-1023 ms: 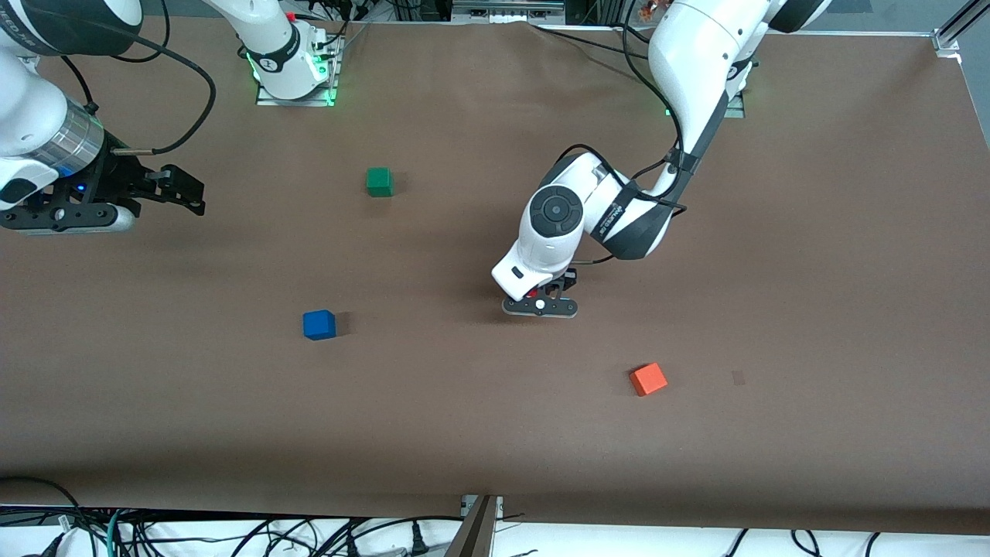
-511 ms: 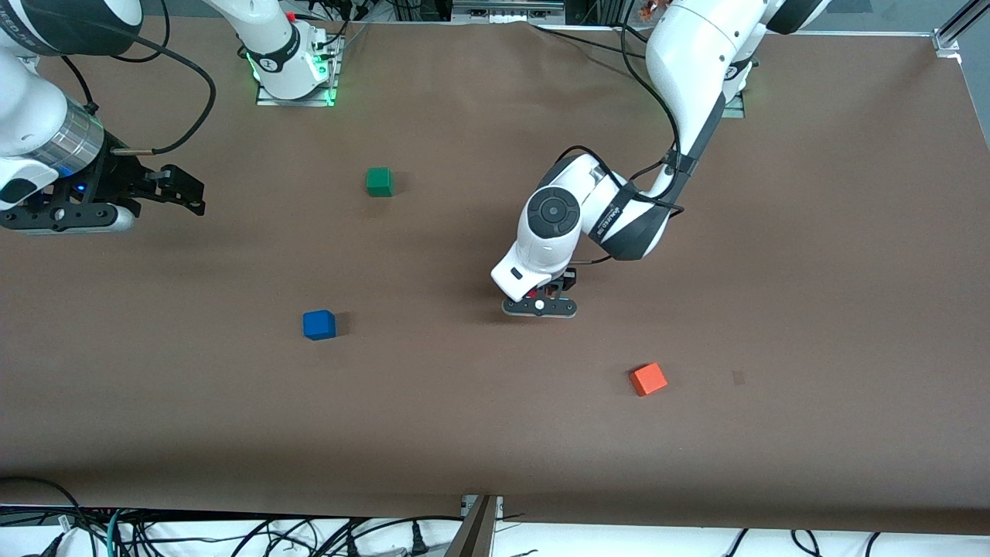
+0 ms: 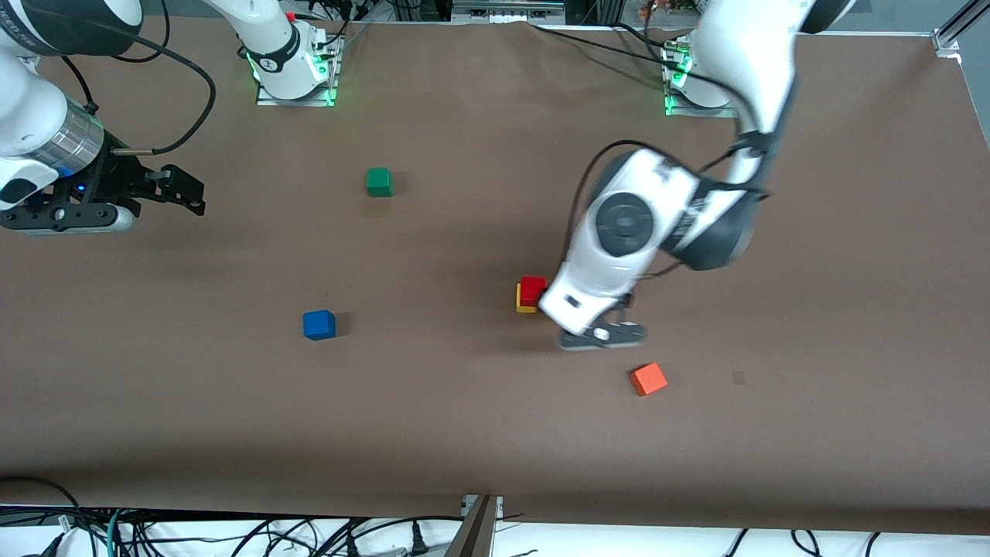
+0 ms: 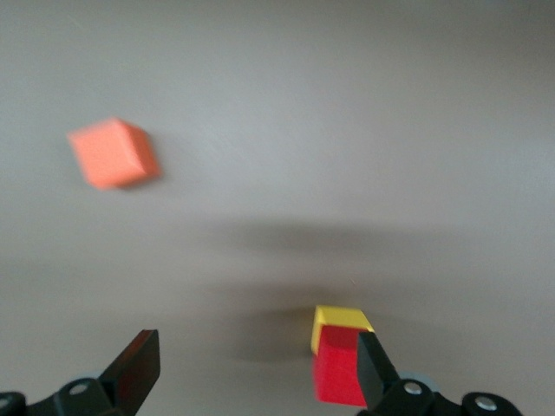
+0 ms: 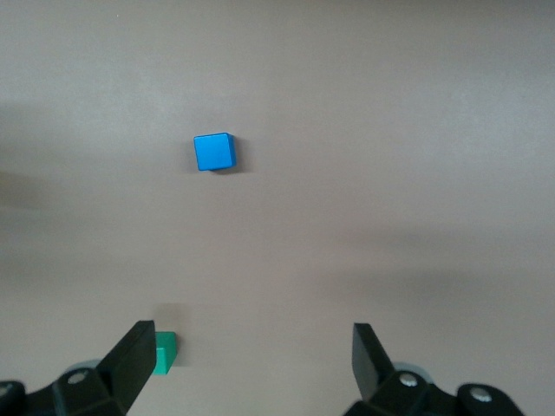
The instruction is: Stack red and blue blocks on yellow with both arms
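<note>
Two of three cubes stacked: bright red block (image 3: 532, 290) sits on yellow cube (image 3: 526, 307). Right gripper (image 3: 166, 189), waiting toward the right arm's end, jaws wide, empty. Blue block (image 3: 319, 325), deep matte, lies well apart from the yellow cube, toward that end; next it wants grasping. Left gripper (image 3: 603, 335), beside the stack, jaws wide, empty.

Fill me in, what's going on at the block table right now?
The red block sits on the yellow block mid-table. The left gripper is open and empty, over the table beside that stack. The blue block lies alone toward the right arm's end, not yet stacked. The right gripper waits open above that end of the table. A green cube and an orange-red cube lie untouched.
</note>
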